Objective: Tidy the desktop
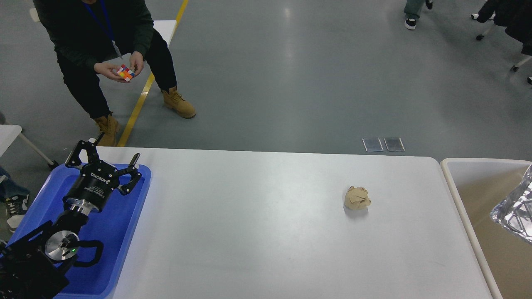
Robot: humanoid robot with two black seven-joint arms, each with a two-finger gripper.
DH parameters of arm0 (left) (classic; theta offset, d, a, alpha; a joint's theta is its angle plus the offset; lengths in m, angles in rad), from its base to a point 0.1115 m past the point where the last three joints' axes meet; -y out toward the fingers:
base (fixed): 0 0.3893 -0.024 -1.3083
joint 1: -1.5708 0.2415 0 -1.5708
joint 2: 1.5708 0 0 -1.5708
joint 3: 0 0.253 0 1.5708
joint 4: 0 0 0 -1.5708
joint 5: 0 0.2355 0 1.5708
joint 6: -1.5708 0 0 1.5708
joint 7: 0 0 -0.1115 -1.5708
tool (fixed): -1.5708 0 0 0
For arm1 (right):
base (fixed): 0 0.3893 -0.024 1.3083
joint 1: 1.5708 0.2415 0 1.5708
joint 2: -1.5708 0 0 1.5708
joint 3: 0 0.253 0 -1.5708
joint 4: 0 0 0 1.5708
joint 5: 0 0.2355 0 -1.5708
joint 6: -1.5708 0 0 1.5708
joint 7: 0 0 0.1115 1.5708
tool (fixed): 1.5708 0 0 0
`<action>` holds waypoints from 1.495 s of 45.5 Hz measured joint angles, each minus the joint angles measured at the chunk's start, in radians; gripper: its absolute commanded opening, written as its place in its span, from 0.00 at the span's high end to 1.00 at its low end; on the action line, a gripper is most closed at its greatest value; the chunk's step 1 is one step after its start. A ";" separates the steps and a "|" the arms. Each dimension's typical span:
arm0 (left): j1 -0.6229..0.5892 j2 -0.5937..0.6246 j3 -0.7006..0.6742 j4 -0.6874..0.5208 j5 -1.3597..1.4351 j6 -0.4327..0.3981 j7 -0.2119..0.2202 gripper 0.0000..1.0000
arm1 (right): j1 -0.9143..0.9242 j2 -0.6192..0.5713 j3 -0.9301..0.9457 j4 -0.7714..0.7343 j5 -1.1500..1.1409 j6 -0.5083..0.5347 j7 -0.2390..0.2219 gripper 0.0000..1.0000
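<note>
The white desktop fills the middle of the head view. A crumpled tan paper ball lies on it toward the right. My left gripper is open and empty, raised over the far end of the blue tray at the left edge, far from the ball. My right gripper is out of view.
A cream-rimmed beige bin stands off the desktop's right edge with crumpled silver foil held over it by my right gripper. A person crouches beyond the far left corner holding a coloured puzzle cube. A white table corner shows at far left.
</note>
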 measured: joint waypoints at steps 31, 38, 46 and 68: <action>0.000 0.000 0.000 0.000 0.000 0.000 0.000 0.01 | -0.254 0.097 0.224 -0.132 0.014 -0.102 -0.018 0.78; 0.000 0.000 -0.001 0.000 0.000 0.000 0.000 0.01 | -0.264 0.097 0.238 -0.136 0.009 -0.128 -0.018 0.21; 0.000 0.000 -0.001 0.000 0.000 0.000 0.000 0.01 | -0.254 0.086 0.250 -0.131 0.004 -0.160 -0.017 0.01; 0.000 0.000 -0.001 0.000 0.000 0.000 0.000 0.01 | -0.074 -0.084 0.253 -0.051 -0.062 -0.169 -0.015 0.01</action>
